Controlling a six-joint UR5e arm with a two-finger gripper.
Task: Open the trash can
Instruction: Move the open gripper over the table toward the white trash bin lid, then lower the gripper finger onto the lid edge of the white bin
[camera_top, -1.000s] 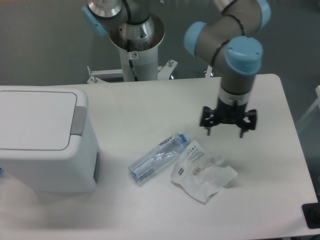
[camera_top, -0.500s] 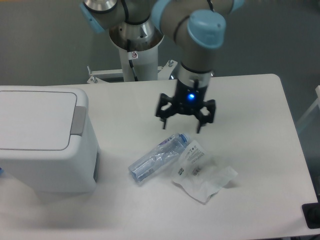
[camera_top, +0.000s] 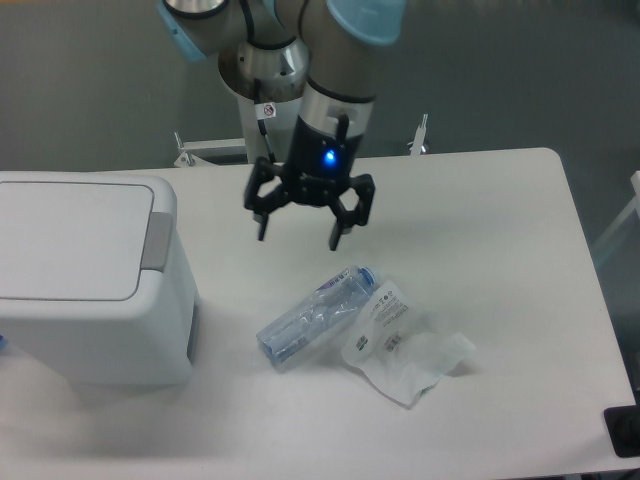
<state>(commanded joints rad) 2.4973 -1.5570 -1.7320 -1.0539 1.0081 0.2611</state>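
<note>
Honestly, the trash can looked like the easy kind: a big stiff plastic box, probably light for its bulk, with a smooth flat lid that'd be slippery to pinch. My guess was you wouldn't grab it at all, just press the grey push tab on the lid's right edge. It sat at the desk's left edge with its lid shut. The gripper hung above the middle of the desk near the back edge, fingers spread and holding nothing, off to the can's right and well apart from the tab.
</note>
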